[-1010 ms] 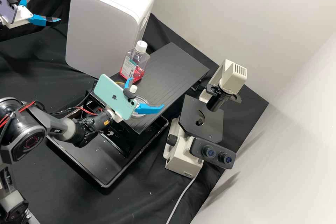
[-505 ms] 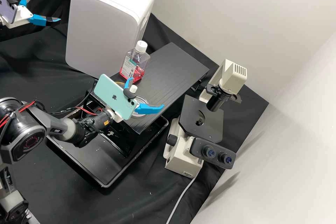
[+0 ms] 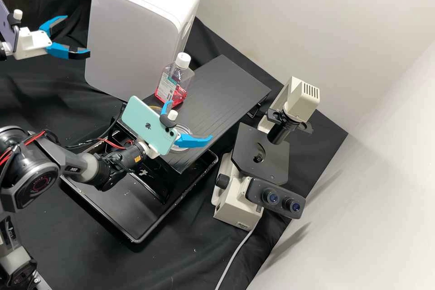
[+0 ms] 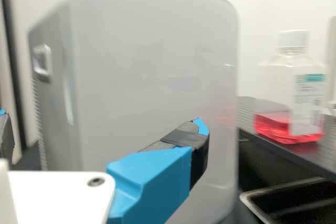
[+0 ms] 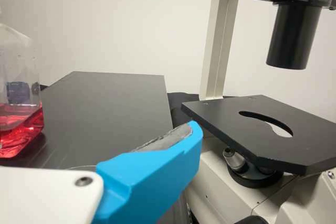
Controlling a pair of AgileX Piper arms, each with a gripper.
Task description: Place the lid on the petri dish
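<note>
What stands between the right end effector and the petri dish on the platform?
Nothing visible. The right end effector hangs open directly at the clear round petri dish on the black ribbed platform; the clear bottle of red liquid stands farther back.

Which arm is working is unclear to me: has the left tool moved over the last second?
Yes. The left tool has shifted lower and rightward in the high view, closer to the white box.
</note>
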